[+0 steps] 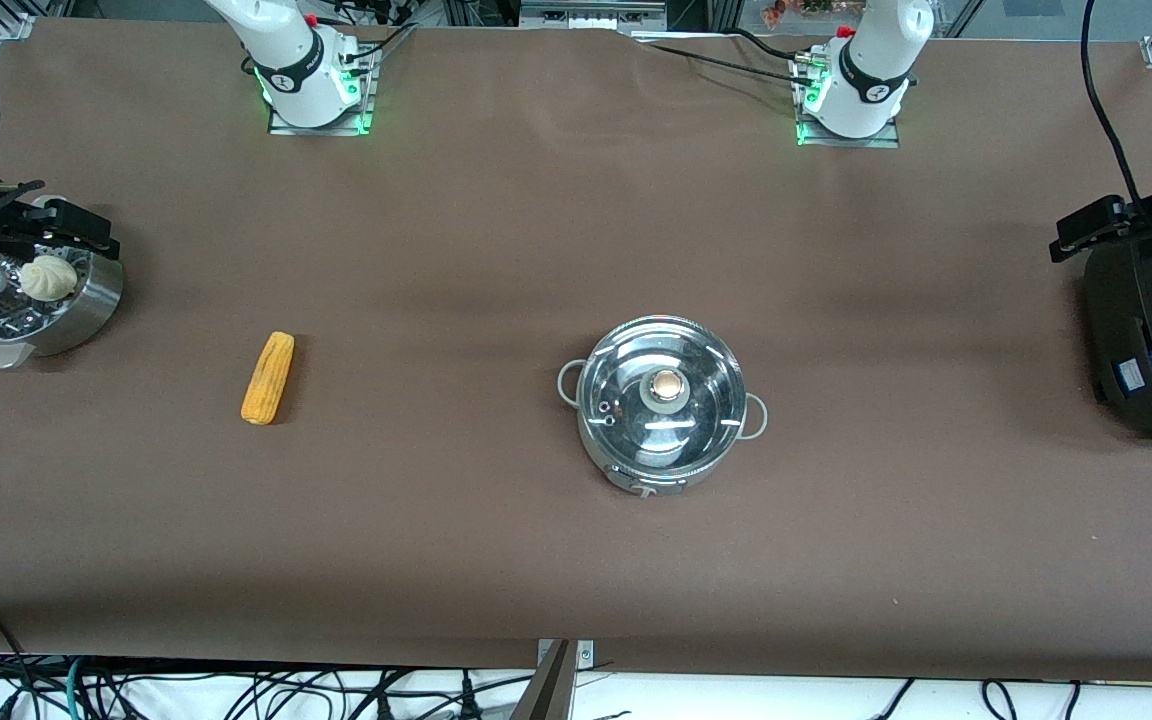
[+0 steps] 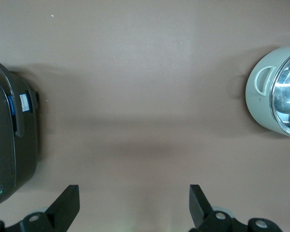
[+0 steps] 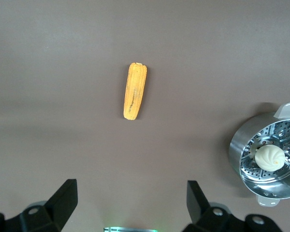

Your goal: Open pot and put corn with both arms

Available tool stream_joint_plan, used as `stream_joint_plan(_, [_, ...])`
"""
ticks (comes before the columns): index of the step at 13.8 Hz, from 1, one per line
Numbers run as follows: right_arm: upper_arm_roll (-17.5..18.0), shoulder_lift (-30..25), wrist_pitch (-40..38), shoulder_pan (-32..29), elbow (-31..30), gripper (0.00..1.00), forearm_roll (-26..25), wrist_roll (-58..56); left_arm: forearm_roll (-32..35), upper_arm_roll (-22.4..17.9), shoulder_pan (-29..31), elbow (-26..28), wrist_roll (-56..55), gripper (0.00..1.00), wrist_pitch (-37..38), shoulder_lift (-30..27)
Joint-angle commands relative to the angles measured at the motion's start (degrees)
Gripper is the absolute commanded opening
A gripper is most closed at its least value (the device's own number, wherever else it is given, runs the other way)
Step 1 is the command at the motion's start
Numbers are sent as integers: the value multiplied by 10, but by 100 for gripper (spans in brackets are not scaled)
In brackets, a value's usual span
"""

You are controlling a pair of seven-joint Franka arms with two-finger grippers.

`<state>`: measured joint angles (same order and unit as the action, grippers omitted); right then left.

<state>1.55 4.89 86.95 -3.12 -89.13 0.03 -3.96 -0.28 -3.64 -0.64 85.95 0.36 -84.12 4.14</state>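
The left claw (image 2: pixel 134 205) hangs over bare worktop (image 2: pixel 135 96), fingers spread apart and holding nothing, between the black rice cooker (image 2: pixel 12 140) and the pot (image 2: pixel 275 96). On the cooker sits a small blue-and-white label, its writing unreadable. The pot's glass lid (image 1: pixel 661 392) is on. The right claw (image 3: pixel 131 203) hangs likewise spread and empty, the corn (image 3: pixel 135 90) lying flat just ahead of it, the steamer pot (image 3: pixel 268 162) with its white bun (image 3: pixel 269 158) off to one side.

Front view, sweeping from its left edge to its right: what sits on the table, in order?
Steamer pot holding a white bun → corn → pot with its glass lid on → black rice cooker.
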Motion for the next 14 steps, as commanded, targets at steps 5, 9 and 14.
stream_joint_plan(5, [-1,8,-14,-1,19,100,8,-6,-1,4,3,-10,5,100,-1,4])
stream_joint_plan(9, [-1,8,-10,-2,19,100,3,-5,-1,3,3,-10,5,100,-1,4])
stream_joint_plan(14, [-1,9,-5,-2,19,100,-5,-4,0,4,3,-10,5,100,-1,4])
